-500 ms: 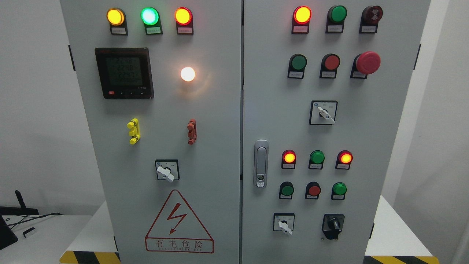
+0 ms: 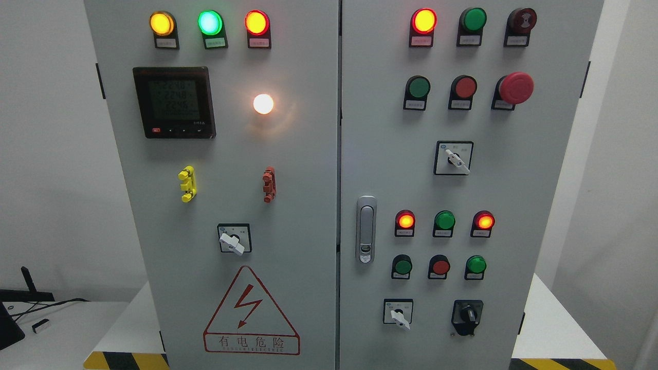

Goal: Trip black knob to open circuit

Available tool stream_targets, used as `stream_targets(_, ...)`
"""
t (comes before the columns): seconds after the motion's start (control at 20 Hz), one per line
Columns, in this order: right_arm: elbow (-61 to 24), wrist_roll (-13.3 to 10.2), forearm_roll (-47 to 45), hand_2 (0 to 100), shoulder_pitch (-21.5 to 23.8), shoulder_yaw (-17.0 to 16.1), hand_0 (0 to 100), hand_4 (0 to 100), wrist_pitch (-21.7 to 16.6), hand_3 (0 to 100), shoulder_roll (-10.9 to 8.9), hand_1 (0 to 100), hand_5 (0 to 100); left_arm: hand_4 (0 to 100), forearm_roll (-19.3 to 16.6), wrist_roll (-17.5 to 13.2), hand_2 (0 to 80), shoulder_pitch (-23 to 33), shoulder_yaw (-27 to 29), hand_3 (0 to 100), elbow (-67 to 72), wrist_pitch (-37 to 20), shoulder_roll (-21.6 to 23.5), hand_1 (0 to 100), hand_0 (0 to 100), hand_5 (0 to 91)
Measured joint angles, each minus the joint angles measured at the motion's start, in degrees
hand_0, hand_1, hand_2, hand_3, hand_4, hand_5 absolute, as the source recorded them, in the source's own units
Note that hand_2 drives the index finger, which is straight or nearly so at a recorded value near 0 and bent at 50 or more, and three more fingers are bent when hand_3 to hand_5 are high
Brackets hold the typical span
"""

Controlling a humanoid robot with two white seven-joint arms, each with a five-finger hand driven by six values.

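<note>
black knob untouched, no hand in view yet

the main risk from here is turning the wrong control. the black knob (image 2: 467, 314) sits at the lower right of the cabinet's right door (image 2: 534, 154), and just to its left, on the same row, is a white-handled selector switch (image 2: 398, 313). two more white selectors sit elsewhere: one higher on the right door (image 2: 454, 158), one on the left door (image 2: 234, 239). a reach that drifts left could catch the nearby white lever instead. just above the knob is a row of three push buttons, green (image 2: 402, 266), red (image 2: 440, 266) and green (image 2: 476, 265); a hand coming in high could press one of them, and the rightmost green is the closest. the red mushroom stop button (image 2: 515, 87) is well apart at the upper right, so it is less of a worry.

a second risk is grip: the knob looks small and its grip narrow, so fingers that close off-centre may slip round it without turning it, or turn it only partway.

neither hand shows in the head view, so whether each is released or clenched cannot be told, and nothing is being grasped in sight.

the knob itself is black on a black square plate, with a short raised grip that seems to stand near upright, a pale mark at its top. the dark-on-dark makes its exact pointing hard to read. several indicator lamps are lit, so the circuit appears live and the trip not yet done.
</note>
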Motion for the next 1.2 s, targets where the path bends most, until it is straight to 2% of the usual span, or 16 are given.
stream_targets(0.15, -0.9, 0.0, 0.2, 7, 0.7, 0.0, 7, 7, 0.0, 14, 0.12, 14, 7, 0, 0.0, 0.0, 0.0, 0.0, 0.0, 0, 0.0, 0.0, 0.0, 39, 12, 0.0)
stream_targets(0.4, -7.5, -0.3, 0.5, 7, 6.4, 0.0, 7, 8, 3.2, 15, 0.15, 14, 8, 0, 0.0, 0.0, 0.0, 0.0, 0.0, 0, 0.0, 0.0, 0.0, 39, 12, 0.0)
stream_targets(0.6, -16.4, 1.6, 0.5, 7, 12.9, 0.2, 7, 9, 4.2, 16, -0.47, 15, 10, 0, 0.0, 0.0, 0.0, 0.0, 0.0, 0, 0.0, 0.0, 0.0, 39, 12, 0.0)
stream_targets(0.8, -28.8, 5.7, 0.1, 9, 21.3, -0.3, 7, 15, 4.0, 23, -1.42, 15, 15, 0, 0.0, 0.0, 0.0, 0.0, 0.0, 0, 0.0, 0.0, 0.0, 39, 12, 0.0)
stream_targets(0.95, -38.7, 8.4, -0.9, 10, 27.9, -0.9, 7, 19, 2.2, 27, -2.07, 15, 19, 0, 0.0, 0.0, 0.0, 0.0, 0.0, 0, 0.0, 0.0, 0.0, 39, 12, 0.0)
stream_targets(1.05, -45.3, 9.0, -2.3, 12, 32.0, -1.6, 7, 30, 0.6, 35, -2.94, 15, 27, 0, 0.0, 0.0, 0.0, 0.0, 0.0, 0, 0.0, 0.0, 0.0, 39, 12, 0.0)
stream_targets(1.2, -55.1, 9.5, -5.3, 17, 37.2, -3.1, 7, 46, -3.6, 48, -4.22, 21, 40, 0, 0.0, 0.0, 0.0, 0.0, 0.0, 0, 0.0, 0.0, 0.0, 39, 12, 0.0)
